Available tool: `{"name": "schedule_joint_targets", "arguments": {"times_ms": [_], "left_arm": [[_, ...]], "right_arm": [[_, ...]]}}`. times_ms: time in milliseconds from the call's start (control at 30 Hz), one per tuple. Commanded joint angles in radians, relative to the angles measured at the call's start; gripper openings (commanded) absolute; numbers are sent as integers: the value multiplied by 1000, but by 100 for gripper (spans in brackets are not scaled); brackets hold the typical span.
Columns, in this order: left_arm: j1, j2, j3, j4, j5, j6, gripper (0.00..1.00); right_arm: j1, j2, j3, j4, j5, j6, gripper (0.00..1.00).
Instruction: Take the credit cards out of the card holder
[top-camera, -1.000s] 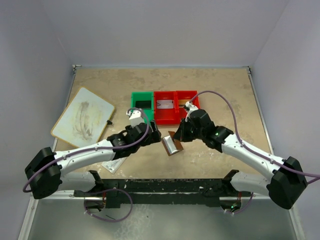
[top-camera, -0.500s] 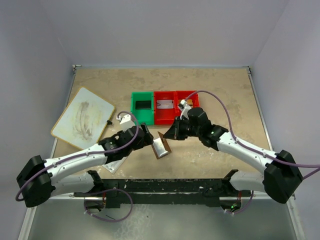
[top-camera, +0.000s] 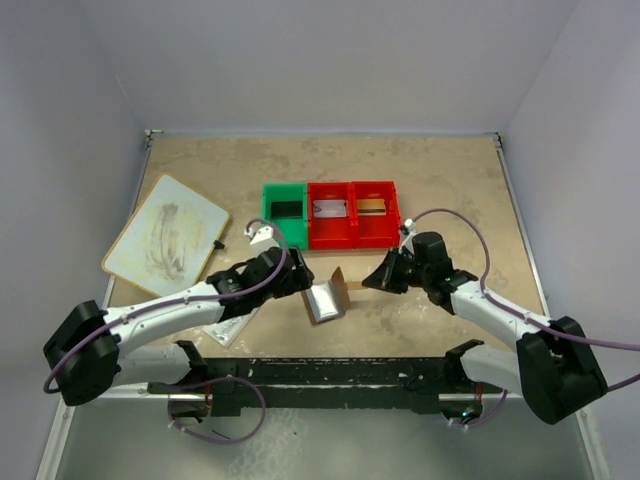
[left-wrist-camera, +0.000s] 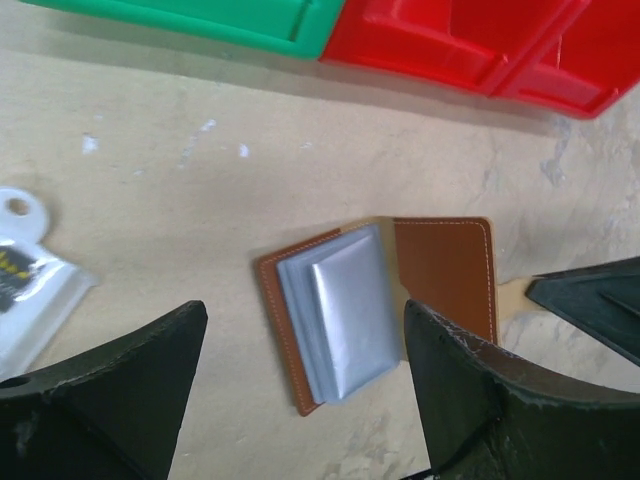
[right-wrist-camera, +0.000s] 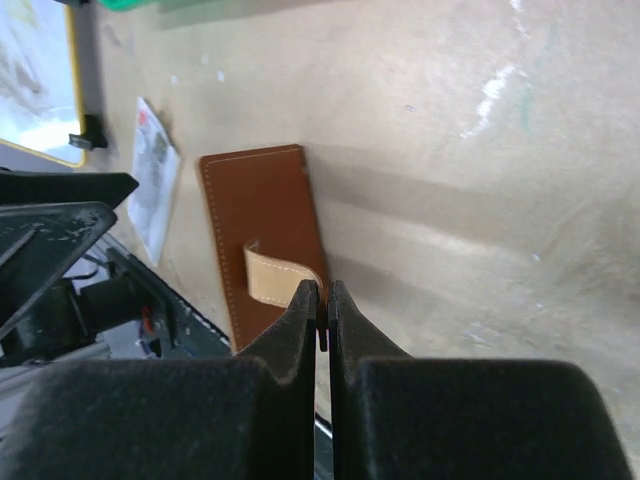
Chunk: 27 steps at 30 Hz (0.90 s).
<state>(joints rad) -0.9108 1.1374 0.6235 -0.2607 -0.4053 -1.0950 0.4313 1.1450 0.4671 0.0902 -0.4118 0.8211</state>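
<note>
The card holder (top-camera: 324, 299) lies open on the table, brown leather with pale bluish pockets (left-wrist-camera: 337, 322) facing up and one flap (left-wrist-camera: 447, 268) raised. No credit card shows apart from the pockets. My left gripper (top-camera: 298, 281) hovers open just left of and above the card holder (left-wrist-camera: 290, 340), its fingers (left-wrist-camera: 120, 390) either side of it and touching nothing. My right gripper (top-camera: 372, 283) is to the holder's right, shut on the end of its tan strap (right-wrist-camera: 277, 274); the brown outside (right-wrist-camera: 258, 215) faces it.
Behind the holder stand a green bin (top-camera: 284, 212) and two red bins (top-camera: 352, 228), a pale card-like piece in the middle one and a tan one in the right. A white board (top-camera: 165, 236) lies far left. A clear packet (left-wrist-camera: 30, 290) lies under the left arm.
The holder slid left at first. My right gripper has since drawn back to the right, away from the raised flap. My left gripper's jaws have narrowed slightly.
</note>
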Motion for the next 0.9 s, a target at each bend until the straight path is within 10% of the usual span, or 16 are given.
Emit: {"name": "schedule_joint_targets", "arguments": {"times_ms": [0, 867], "left_arm": [[2, 120, 96, 156, 164, 112, 74], [-10, 357, 113, 311, 355, 66, 55]], "right_arm": [[-44, 13, -80, 41, -35, -82, 0], [-72, -22, -198, 89, 2, -65, 0]]}}
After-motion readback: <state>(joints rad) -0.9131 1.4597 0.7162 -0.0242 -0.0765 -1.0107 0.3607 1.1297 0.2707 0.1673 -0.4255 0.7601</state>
